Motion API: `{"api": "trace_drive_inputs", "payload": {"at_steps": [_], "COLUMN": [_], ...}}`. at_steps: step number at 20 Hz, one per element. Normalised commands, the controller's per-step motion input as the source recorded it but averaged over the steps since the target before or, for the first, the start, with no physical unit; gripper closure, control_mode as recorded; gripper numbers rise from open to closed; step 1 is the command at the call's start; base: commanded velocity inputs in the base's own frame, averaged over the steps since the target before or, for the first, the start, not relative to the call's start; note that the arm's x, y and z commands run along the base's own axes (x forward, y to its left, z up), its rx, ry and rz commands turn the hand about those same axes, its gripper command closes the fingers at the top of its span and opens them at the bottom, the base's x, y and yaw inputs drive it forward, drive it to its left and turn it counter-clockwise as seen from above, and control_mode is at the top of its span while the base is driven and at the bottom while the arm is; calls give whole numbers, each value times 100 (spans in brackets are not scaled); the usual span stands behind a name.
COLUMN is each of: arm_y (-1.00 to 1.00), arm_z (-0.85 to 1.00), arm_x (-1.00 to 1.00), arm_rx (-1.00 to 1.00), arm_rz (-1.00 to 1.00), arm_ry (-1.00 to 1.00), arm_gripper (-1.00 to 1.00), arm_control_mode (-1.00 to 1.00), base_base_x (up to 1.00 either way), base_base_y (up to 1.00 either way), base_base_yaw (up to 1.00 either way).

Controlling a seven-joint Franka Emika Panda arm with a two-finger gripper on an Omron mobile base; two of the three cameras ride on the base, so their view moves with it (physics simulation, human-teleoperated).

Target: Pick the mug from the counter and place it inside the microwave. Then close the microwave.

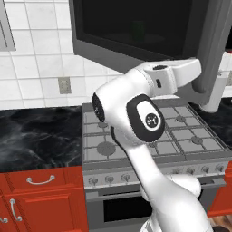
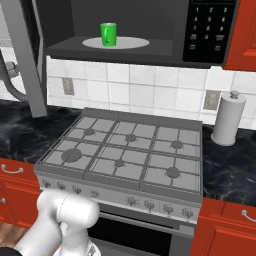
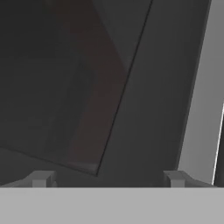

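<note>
The green mug (image 2: 108,34) stands upright on the pale turntable (image 2: 130,43) inside the microwave (image 2: 210,30), and nothing touches it. The microwave's door (image 2: 25,60) hangs swung open to the left, its curved grey handle (image 2: 12,82) on the outer side. From the left base view the door (image 1: 136,31) is a big dark pane in a grey frame, and my white hand (image 1: 186,72) reaches to its right edge. My gripper (image 3: 108,179) is open, fingertips (image 3: 41,179) wide apart, right up against the door's dark glass (image 3: 65,87) and grey frame (image 3: 201,96).
A grey gas stovetop (image 2: 125,150) lies under the microwave, with the black veined counter (image 1: 41,131) on both sides over red cabinets (image 1: 41,199). A paper towel roll (image 2: 227,120) stands on the counter at the right. White tiled wall with outlets (image 2: 67,86) behind.
</note>
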Motion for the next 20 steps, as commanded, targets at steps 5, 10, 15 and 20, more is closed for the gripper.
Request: {"api": "trace_drive_inputs", "payload": {"at_steps": [5,10,15,20], "arm_y": [-44,-42,-36,-39], "arm_z": [1,0,0,0], "arm_x": [33,31,26,31], "arm_rx": [0,0,0,0], "arm_rz": [2,2,3,3], "arm_ry": [0,0,0,0], "arm_gripper": [-100,-100,-100,-100], "arm_control_mode": [-100,-100,-100,-100], "base_base_x": [0,0,0,0], "base_base_y": [0,0,0,0], "base_base_yaw": [0,0,0,0]}}
